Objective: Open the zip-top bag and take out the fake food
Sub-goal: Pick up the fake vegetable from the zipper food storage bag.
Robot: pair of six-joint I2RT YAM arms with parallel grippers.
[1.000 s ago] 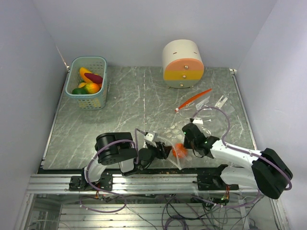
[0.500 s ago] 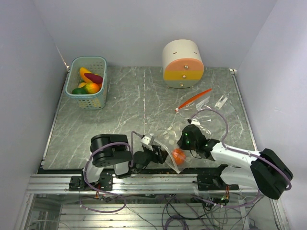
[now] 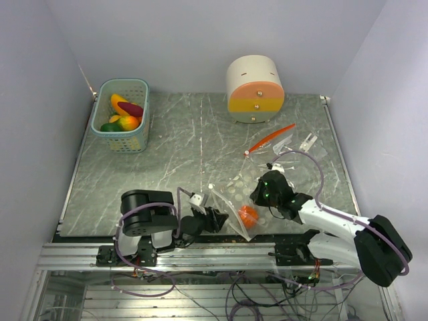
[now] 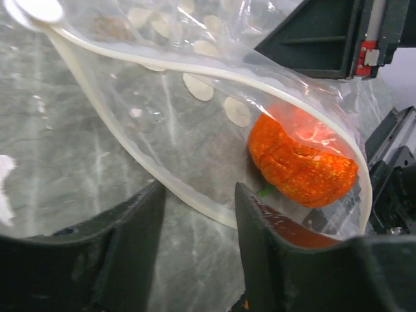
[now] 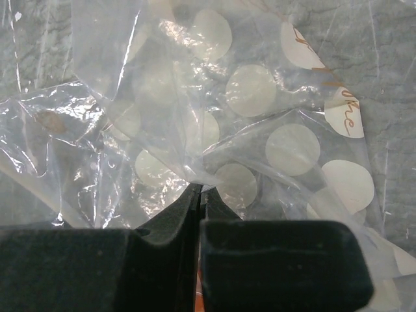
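L fingers (image 4: 156, 208) apart at bag (image 4: 162, 117) rim | R fingers (image 5: 198, 195) pinched on bag – orange fake food (image 4: 302, 162) inside

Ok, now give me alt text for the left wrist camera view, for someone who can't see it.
An orange, bumpy fake fruit sits inside a clear zip-top bag whose open mouth faces the camera. The bag's white rim curves across the gap between two dark fingers, spread apart at the bottom edge, over a grey marbled table.
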